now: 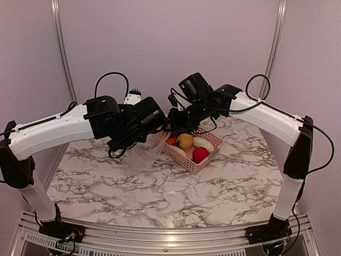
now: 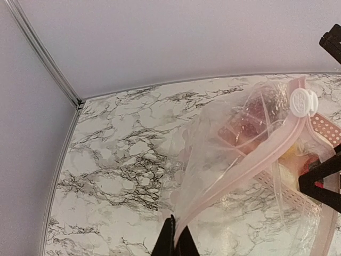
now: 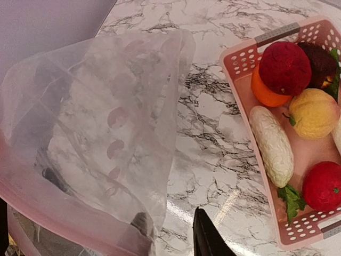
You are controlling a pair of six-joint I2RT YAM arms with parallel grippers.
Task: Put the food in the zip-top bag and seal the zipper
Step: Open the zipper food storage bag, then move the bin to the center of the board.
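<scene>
"Pink zipper (image 2: 250, 160) strip: that is where your left gripper (image 2: 175, 234) is pressed together, pinching the mouth edge of the zip-top bag (image 3: 96, 122). The bag hangs below and ahead of it. What about your other side?"

"Your right gripper (image 1: 177, 122) is close against the bag's mouth. It is slightly spread, not pinching."

"And the food (image 3: 314, 113)?"

"It all sits in the pink basket (image 3: 242, 69) beside your right gripper, on the side away from the bag. Nothing looks bagged yet."

"So how do you do this step well?"

"I judge the mouth has to gape first. Hold the left pinch firm and high, take the other lip with the right, and draw them apart without twisting the strip. Mind the white slider (image 2: 303, 101) near your right gripper, and don't drag it shut. Let the bag's base rest on the worktop (image 3: 213, 154)."
</scene>
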